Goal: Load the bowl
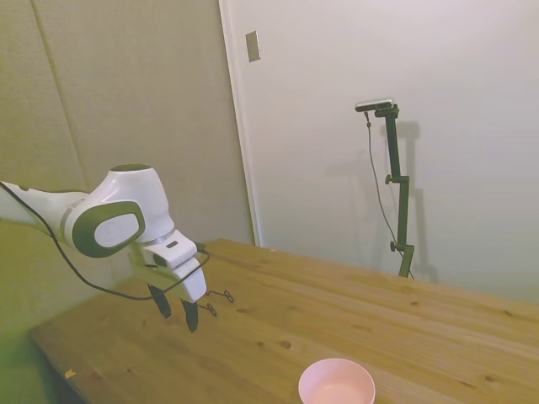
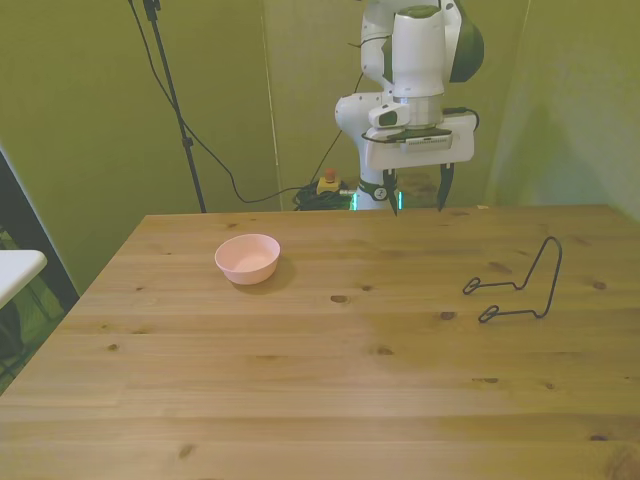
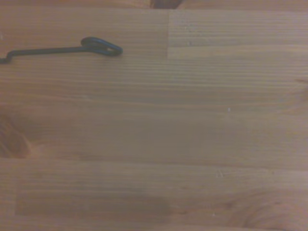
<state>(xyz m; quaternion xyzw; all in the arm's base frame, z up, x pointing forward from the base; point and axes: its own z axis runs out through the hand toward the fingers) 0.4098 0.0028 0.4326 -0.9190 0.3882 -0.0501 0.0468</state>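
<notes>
1. The bowl (image 2: 248, 258) is sitting upright on the tabletop (image 2: 330, 380), toward the front view's left and nearer the far edge than the near one; nothing is showing inside it. In the side view the bowl (image 1: 337, 382) is lying at the picture's bottom edge.
2. A thin black wire stand (image 2: 517, 285) is resting on the tabletop toward the front view's right edge, well apart from the bowl.
3. The gripper (image 2: 417, 190) is hanging above the far edge of the tabletop, fingers spread apart and pointing down, gripping nothing.
4. Gripper is sitting well apart from the bowl, touching nothing.
5. Wrist view is showing bare wood grain and one looped end of the wire stand (image 3: 98, 46), slightly blurred.
</notes>
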